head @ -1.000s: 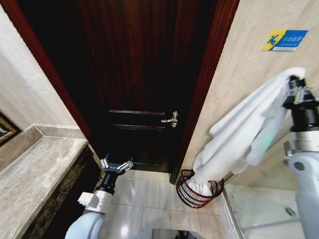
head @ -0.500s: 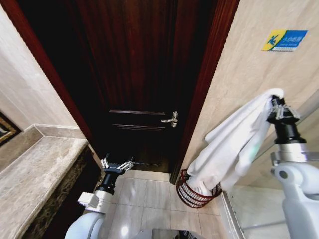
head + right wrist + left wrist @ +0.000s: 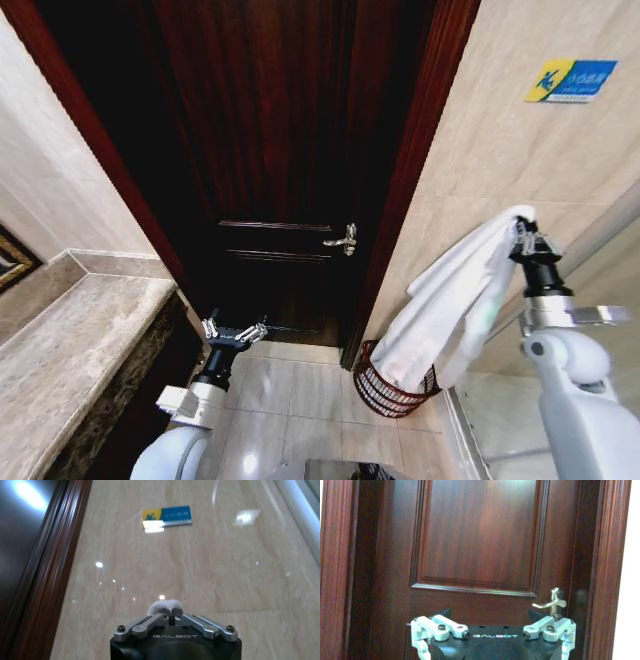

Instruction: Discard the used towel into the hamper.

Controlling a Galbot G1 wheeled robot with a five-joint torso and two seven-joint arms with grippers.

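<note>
Above the hamper (image 3: 392, 392), the raised right gripper (image 3: 521, 238) pinches the draped towel (image 3: 450, 300); left gripper (image 3: 234, 332) open.

Your right gripper (image 3: 172, 619) pinches a tuft of white towel (image 3: 164, 607) between closed fingers, facing a glossy beige wall (image 3: 210, 562) bearing a blue-and-yellow sign (image 3: 166, 516), with a dark wooden door frame (image 3: 47, 588) alongside.

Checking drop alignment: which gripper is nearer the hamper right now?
Right. The right gripper is raised above and to the right of the hamper, shut on the towel, whose lower end hangs into it. The left gripper is parked open by the door, across the floor from it.
</note>
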